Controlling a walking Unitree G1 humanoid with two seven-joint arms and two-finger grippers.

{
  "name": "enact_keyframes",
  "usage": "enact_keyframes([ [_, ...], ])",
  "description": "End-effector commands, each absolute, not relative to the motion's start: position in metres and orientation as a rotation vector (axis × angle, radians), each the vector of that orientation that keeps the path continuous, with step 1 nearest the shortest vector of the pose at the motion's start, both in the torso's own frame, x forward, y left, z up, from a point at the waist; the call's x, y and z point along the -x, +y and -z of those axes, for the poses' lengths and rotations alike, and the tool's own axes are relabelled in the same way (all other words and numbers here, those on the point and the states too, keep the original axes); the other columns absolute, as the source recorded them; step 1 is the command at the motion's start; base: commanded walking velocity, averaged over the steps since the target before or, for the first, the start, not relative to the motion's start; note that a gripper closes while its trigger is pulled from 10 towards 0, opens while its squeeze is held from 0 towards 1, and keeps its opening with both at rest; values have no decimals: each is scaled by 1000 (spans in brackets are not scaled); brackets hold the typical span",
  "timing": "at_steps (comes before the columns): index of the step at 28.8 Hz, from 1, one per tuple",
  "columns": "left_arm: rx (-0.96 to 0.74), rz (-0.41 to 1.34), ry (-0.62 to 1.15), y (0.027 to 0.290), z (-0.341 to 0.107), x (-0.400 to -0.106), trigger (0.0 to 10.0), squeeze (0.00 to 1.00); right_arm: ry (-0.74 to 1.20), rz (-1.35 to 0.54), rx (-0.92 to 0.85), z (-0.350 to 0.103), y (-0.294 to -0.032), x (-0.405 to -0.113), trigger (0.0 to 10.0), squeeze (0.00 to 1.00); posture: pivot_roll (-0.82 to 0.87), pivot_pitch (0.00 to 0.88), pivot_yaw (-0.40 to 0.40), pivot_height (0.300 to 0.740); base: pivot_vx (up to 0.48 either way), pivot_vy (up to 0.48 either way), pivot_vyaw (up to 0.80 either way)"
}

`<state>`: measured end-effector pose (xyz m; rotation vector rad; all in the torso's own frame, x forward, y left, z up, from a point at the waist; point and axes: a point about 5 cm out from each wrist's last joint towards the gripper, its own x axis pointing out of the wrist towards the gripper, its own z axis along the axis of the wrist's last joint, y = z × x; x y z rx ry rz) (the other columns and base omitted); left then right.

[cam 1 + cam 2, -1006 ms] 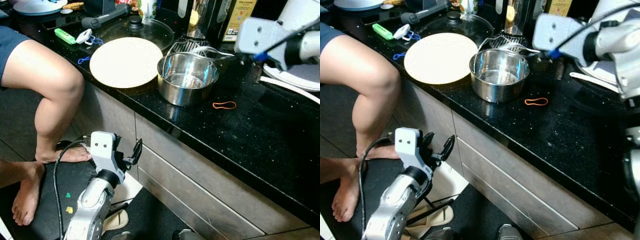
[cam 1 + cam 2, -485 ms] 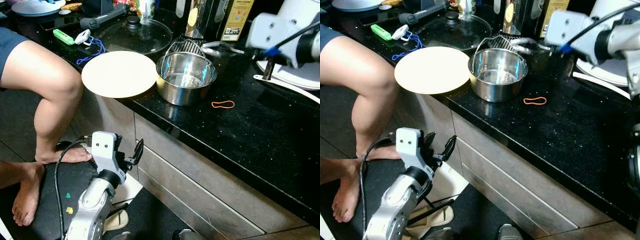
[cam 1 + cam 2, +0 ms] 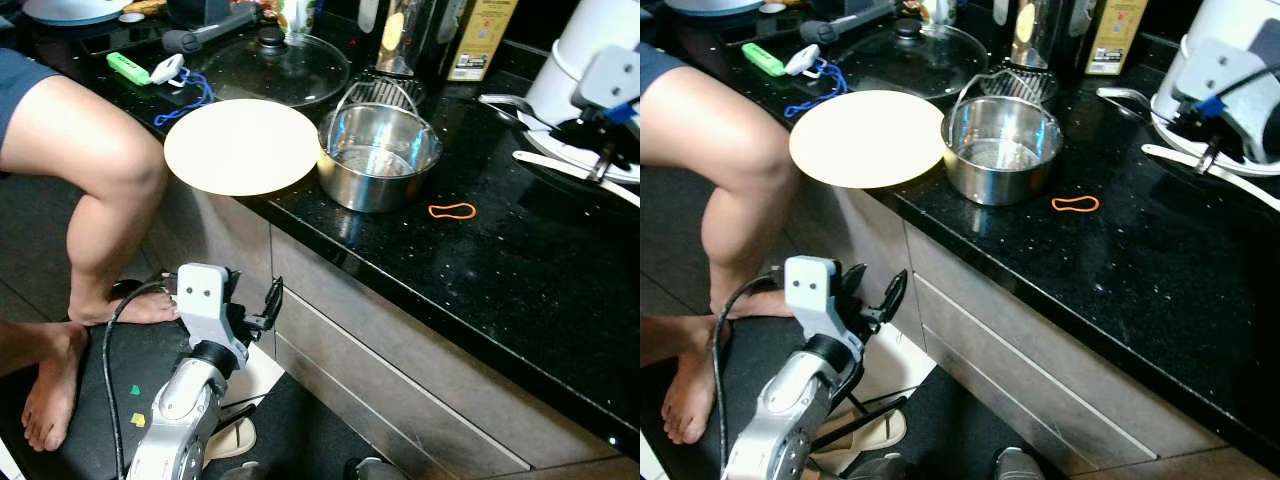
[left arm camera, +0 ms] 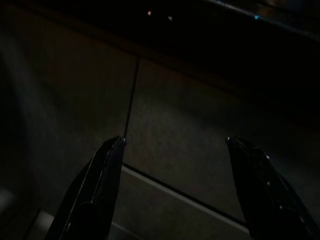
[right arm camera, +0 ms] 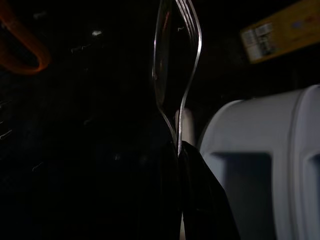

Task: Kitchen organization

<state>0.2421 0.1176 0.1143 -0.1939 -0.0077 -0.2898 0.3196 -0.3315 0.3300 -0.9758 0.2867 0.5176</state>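
My right gripper [image 3: 560, 125] hovers over the right end of the black counter [image 3: 520, 270], shut on a metal fork [image 3: 500, 102] and a spoon. The fork [image 5: 177, 75] and spoon stick out beyond the black fingers [image 5: 200, 190], pointing towards the counter's middle. A steel pot [image 3: 380, 155] stands mid-counter. A round cream plate [image 3: 242, 145] lies to the pot's left and overhangs the counter edge. My left gripper [image 3: 265, 305] hangs open and empty low in front of the cabinet fronts [image 4: 175, 120].
An orange rubber band [image 3: 452, 210] lies right of the pot. A glass lid [image 3: 275, 65], bottles and a yellow box [image 3: 480, 40] line the back. A white appliance [image 3: 595, 40] and white dish [image 3: 575, 165] stand at far right. A person's leg [image 3: 90, 150] is at left.
My right gripper has carried the fork and spoon rightwards, away from the pot and up to the white appliance. The cream plate has slid a little towards the counter edge. The left arm has not moved.
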Motion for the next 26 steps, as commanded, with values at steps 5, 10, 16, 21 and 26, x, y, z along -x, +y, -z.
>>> enact_keyframes([
  [5, 209, 295, 16, 117, -111, -239, 10000, 0, 383, -704, 926, -309, -338, -290, 0, 0, -22, 141, -39, 740, 0, 0, 0],
  [10, 207, 295, 17, 119, -112, -240, 10000, 0, 430, -771, 900, -290, -330, -279, 3608, 525, -25, 142, -34, 740, 0, 0, 0],
  [16, 203, 296, 17, 119, -112, -241, 10000, 0, 379, -685, 849, -278, -324, -288, 10000, 1000, -20, 139, -32, 740, 0, 0, 0],
  [21, 201, 297, 16, 119, -112, -241, 10000, 0, 285, -716, 731, -282, -314, -286, 10000, 0, -18, 137, -32, 740, 0, 0, 0],
  [26, 196, 299, 13, 119, -113, -241, 10000, 0, 133, -743, 567, -293, -303, -284, 10000, 0, -15, 131, -30, 740, 0, 0, 0],
])
